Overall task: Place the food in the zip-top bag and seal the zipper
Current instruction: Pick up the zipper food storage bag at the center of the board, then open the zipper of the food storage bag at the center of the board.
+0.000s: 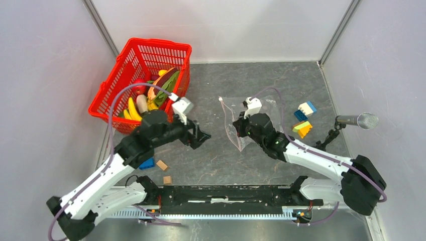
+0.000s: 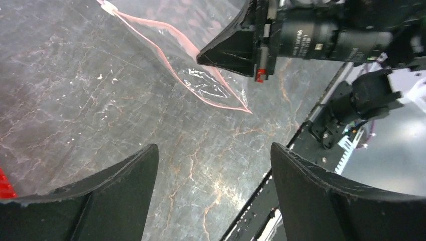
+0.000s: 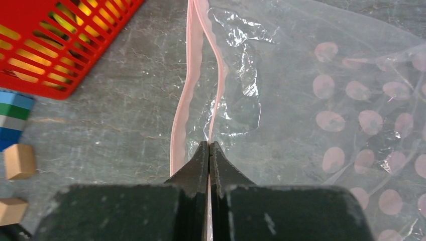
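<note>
The clear dotted zip-top bag (image 1: 261,108) hangs over the table right of centre, its pink zipper (image 1: 225,118) along the left edge. My right gripper (image 3: 209,145) is shut on one lip of the zipper (image 3: 217,90); the other lip (image 3: 178,110) bows away to the left, so the mouth gapes slightly. The bag (image 3: 311,130) looks empty. The food (image 1: 150,95), bananas and other toy pieces, sits in the red basket (image 1: 150,50). My left gripper (image 1: 201,136) hovers open and empty between basket and bag, with the bag (image 2: 201,83) ahead of it.
Coloured building blocks (image 1: 305,118) lie right of the bag, next to a microphone on a stand (image 1: 357,120). Wooden cubes (image 1: 162,165) and a blue block (image 1: 147,163) rest near the left arm. Walls close in the table on three sides.
</note>
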Available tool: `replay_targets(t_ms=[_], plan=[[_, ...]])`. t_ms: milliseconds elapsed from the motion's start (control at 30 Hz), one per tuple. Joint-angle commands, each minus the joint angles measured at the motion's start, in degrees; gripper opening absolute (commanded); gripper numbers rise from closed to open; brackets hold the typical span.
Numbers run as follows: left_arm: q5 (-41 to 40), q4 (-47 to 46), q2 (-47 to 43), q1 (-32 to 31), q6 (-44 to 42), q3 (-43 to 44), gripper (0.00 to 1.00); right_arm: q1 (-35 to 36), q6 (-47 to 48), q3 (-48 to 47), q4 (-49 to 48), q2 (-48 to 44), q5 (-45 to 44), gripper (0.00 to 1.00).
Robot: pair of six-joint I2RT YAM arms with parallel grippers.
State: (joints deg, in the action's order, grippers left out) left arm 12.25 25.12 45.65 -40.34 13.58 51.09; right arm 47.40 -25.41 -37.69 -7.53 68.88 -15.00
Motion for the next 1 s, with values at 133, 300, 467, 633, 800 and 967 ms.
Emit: replay_targets(t_ms=[133,300,467,633,800,967], plan=[[-9.63,-18.08,11.63,-5.23,11.42,-4.14,0.85,-2.22,-6.88,4.64,-6.5,-6.93,8.16,0.0],[-7.77,-29.39,19.23,-5.63,16.07,-7.13,0.84,-2.29,-8.37,5.9,-7.84,-9.21,8.67,0.0],[-5.92,-34.26,25.68,-5.81,18.42,-7.55,0.84,-2.48,-9.49,6.54,-7.8,-10.22,8.86,0.0],[-5.42,-38.28,29.34,-5.81,19.38,-8.91,0.74,-2.57,-9.44,6.9,-8.13,-11.94,9.37,0.0],[-1.33,-41.89,31.82,-5.81,20.49,-9.11,0.44,-2.52,-8.37,6.32,-6.41,-13.84,8.46,0.0],[-8.35,-35.01,31.03,-5.79,18.35,-8.48,0.03,-2.57,-2.43,1.83,4.35,-14.8,3.33,0.0]])
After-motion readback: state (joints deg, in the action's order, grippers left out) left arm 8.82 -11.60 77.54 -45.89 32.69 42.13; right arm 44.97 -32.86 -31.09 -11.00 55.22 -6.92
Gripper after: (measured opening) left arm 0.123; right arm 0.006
